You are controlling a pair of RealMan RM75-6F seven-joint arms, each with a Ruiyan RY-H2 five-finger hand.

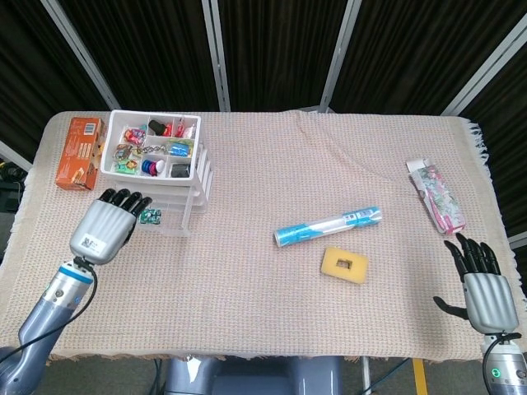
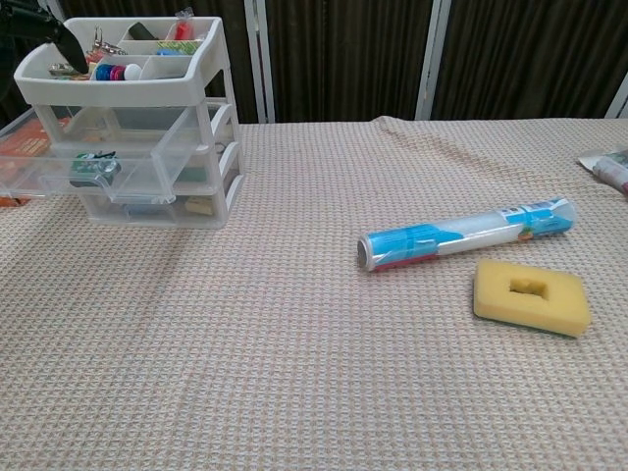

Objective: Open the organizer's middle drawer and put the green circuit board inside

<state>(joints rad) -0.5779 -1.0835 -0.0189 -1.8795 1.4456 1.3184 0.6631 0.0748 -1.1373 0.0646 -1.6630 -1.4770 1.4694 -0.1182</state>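
Organizer [image 2: 147,147], white, three clear drawers; middle drawer [image 2: 59,172] pulled out. Circuit board [image 1: 150,216], green, lies inside that drawer, just beyond the fingertips of the left hand [image 1: 103,229]. Left hand: fingers extended and slightly apart, holding nothing, clear of the drawer. Right hand [image 1: 484,288]: fingers spread, empty, well apart at the table's near corner. Judgement: board is placed; lift the fingers off without catching the drawer wall.

organizer [image 2: 147,147]: clear glossy plastic | tablecloth [image 2: 294,343]: rough woven cloth | sponge [image 2: 531,295]: matt foam
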